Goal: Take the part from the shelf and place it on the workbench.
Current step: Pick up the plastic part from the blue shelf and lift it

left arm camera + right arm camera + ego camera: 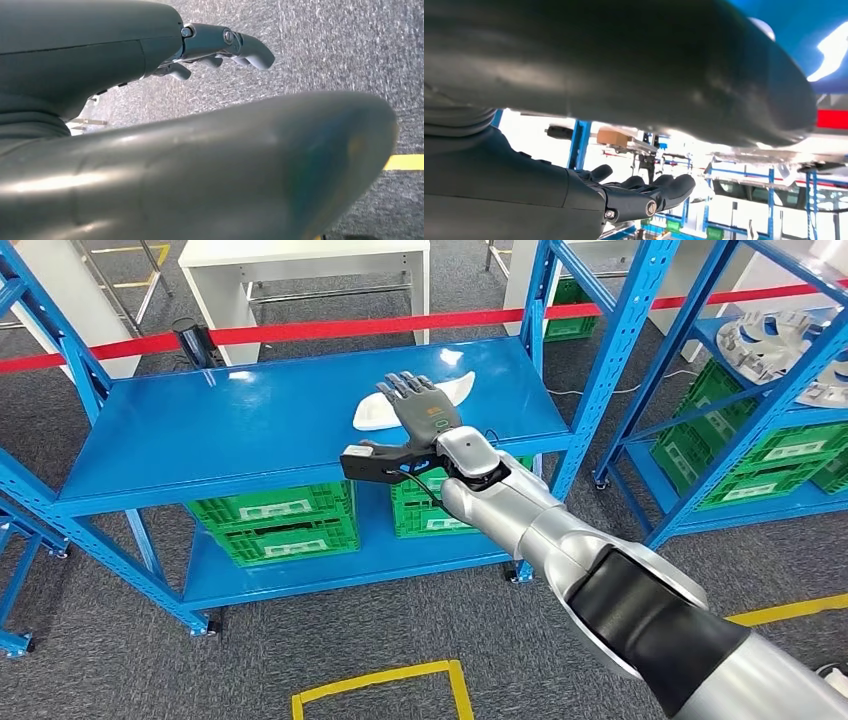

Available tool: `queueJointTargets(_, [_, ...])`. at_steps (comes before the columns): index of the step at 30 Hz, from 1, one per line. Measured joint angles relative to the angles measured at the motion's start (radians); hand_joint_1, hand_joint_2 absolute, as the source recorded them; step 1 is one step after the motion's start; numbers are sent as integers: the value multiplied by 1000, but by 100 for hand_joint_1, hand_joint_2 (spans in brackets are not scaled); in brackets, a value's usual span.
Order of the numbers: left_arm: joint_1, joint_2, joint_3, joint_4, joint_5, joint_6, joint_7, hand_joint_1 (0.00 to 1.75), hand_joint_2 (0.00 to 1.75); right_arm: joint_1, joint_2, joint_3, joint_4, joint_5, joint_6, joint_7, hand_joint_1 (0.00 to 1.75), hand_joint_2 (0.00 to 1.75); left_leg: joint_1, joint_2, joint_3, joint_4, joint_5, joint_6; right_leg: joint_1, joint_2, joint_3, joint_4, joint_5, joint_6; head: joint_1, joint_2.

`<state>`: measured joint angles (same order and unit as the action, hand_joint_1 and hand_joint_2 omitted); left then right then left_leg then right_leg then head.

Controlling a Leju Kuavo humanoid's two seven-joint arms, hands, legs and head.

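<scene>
Shelving [300,430] in blue is seen ahead, with the white part [385,410] lying on its top level, partly hidden behind the right hand [415,410]. That hand is held flat above the part, fingers spread, nothing grasped. Green crates [280,520] are stored below; red tape [330,330] is stretched behind. The left hand [215,50] is released, hanging over grey carpet [325,45].

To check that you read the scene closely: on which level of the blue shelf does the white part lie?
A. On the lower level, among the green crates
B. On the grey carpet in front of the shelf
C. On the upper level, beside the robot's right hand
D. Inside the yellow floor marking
C: the white part lies on the upper level of the blue shelf, with the right hand over its near side, fingers spread.
</scene>
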<state>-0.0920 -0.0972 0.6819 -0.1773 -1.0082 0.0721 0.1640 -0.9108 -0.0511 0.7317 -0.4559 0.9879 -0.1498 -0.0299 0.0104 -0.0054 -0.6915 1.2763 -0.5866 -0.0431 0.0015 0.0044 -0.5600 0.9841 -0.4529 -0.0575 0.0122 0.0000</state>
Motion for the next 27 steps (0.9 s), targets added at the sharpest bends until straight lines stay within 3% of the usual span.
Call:
queueJointTargets(1, [1,1,1,0,0,0,0,0,0,5,-4,0,0,-2,-2,1,0,0,2,0,-17,10,11,-5,-2,1,4,3,-6,3,0,0])
queueJointTargets(2, [3,2,2,0,0,0,0,0,0,9,-9,0,-1,-4,-3,2,0,0,4,0,-15,-18,42,-9,-5,2,8,7,-13,7,0,0])
queueJointTargets(4, [4,3,5,0,0,0,-2,0,0,11,-18,0,-4,-9,-8,1,0,0,9,1,29,-146,124,-16,-11,2,16,20,-30,19,0,0])
queueJointTargets(5, [4,4,6,0,0,0,-3,0,0,11,-23,0,-5,-11,-9,1,0,0,9,1,47,-201,139,-13,-11,3,17,26,-38,26,-2,0])
queueJointTargets(6, [4,3,6,1,0,0,-4,0,0,10,-27,0,-8,-13,-11,1,0,0,9,2,60,-234,147,-6,-11,3,16,30,-44,33,-3,0])
queueJointTargets(8, [6,3,7,1,0,0,-5,0,0,13,-35,0,-11,-15,-14,0,0,0,6,2,66,-245,136,18,-7,3,14,35,-48,46,-4,0])
queueJointTargets(10, [9,3,7,1,0,0,-5,0,0,16,-43,0,-14,-16,-19,0,0,0,8,1,74,-245,141,34,-8,2,9,52,-51,54,-3,0])
queueJointTargets(12, [10,4,8,1,0,0,-7,0,0,17,-50,0,-16,-16,-22,-1,0,0,9,-1,83,-247,137,45,-10,0,-34,126,-75,61,-1,0])
queueJointTargets(15, [12,5,8,1,0,0,-9,0,0,29,-57,0,-18,-16,-23,-3,0,0,7,-2,94,-247,124,53,-10,-1,-158,311,-136,67,2,0])
queueJointTargets(16, [13,5,8,1,0,0,-10,0,0,35,-58,0,-18,-17,-23,-4,0,0,6,-2,100,-247,118,53,-10,-1,-185,334,-133,66,2,0])
queueJointTargets(17, [15,5,8,1,0,0,-11,0,0,39,-60,0,-18,-17,-23,-4,0,0,4,-3,107,-247,111,53,-9,0,-191,318,-107,63,2,0])
queueJointTargets(18, [15,5,8,1,-1,-1,-11,0,0,41,-61,0,-19,-17,-24,-4,0,0,4,-3,117,-247,105,51,-8,-1,-177,264,-64,57,2,0])
queueJointTargets(19, [15,5,8,1,-1,-2,-12,0,0,42,-63,0,-19,-17,-25,-4,0,0,3,-3,125,-247,98,49,-5,-1,-150,187,-14,49,2,0])
queueJointTargets(20, [14,4,8,0,-2,-2,-12,0,0,42,-64,0,-20,-17,-26,-4,0,0,2,-3,133,-247,92,46,0,-2,-124,119,11,43,1,0])
queueJointTargets(22, [11,4,8,0,-5,-4,-13,0,0,42,-67,0,-22,-17,-28,-4,0,0,1,-3,143,-247,82,35,9,-3,-91,46,14,33,1,0])
queueJointTargets(23, [11,4,8,0,-6,-5,-14,0,0,43,-69,0,-23,-17,-28,-4,0,0,0,-2,148,-245,82,27,11,-2,-86,40,1,31,1,0])
queueJointTargets(25, [9,5,8,0,-9,-7,-14,0,0,44,-73,0,-26,-18,-29,-4,0,0,0,-1,155,-229,80,16,6,1,-63,31,8,21,2,0])
queueJointTargets(27, [5,5,8,-1,-11,-8,-14,0,0,43,-77,0,-29,-18,-30,-3,0,0,0,0,124,-167,62,9,1,1,-38,27,3,9,-1,0])
